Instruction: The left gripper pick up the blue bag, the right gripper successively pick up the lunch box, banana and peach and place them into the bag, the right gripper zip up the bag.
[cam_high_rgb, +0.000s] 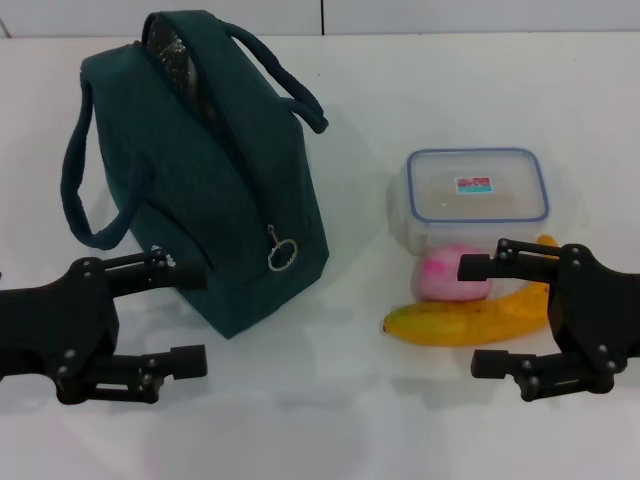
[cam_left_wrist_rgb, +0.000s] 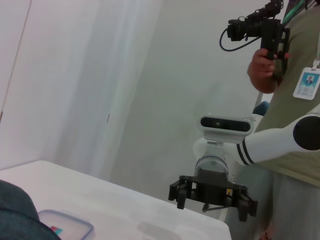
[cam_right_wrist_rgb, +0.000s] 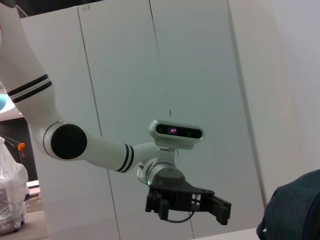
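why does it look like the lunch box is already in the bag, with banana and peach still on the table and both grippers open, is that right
Not quite: the lunch box isn't in the bag; the head view shows it on the table right of the bag, behind the peach and banana. The rest holds: left gripper and right gripper are both open.

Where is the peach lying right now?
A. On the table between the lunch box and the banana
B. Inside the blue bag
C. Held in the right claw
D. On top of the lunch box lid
A: the pink peach sits on the table, between the lunch box and the banana.
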